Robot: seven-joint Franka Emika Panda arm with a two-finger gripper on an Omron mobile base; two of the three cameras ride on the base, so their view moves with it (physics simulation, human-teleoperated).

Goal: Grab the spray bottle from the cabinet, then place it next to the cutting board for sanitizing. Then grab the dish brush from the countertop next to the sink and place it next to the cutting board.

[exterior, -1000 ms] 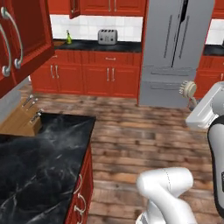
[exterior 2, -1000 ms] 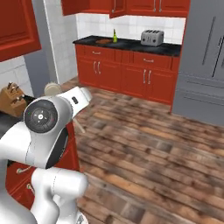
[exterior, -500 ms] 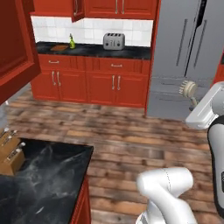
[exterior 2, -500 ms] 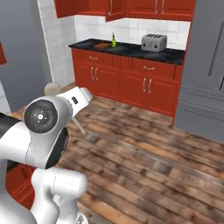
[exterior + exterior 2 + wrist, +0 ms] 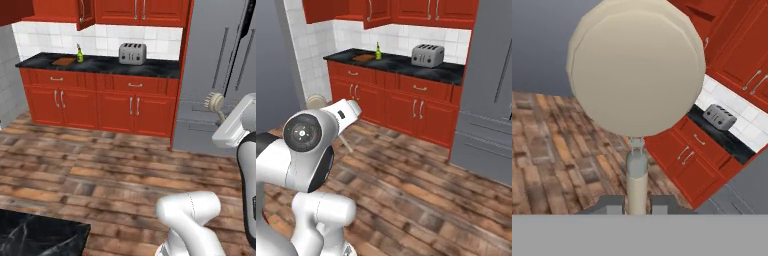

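The base has swung round, so the far desk [image 5: 100,64] with the cutting board [image 5: 64,61] and spray bottle [image 5: 79,54] now sits ahead, while the gripper [image 5: 637,204] stays clamped on the dish brush [image 5: 637,70] handle, apparently carrying it toward the board.

Matt cream dish brush [image 5: 637,70]; glossy veined black countertop [image 5: 100,64]; wooden floor [image 5: 100,175]
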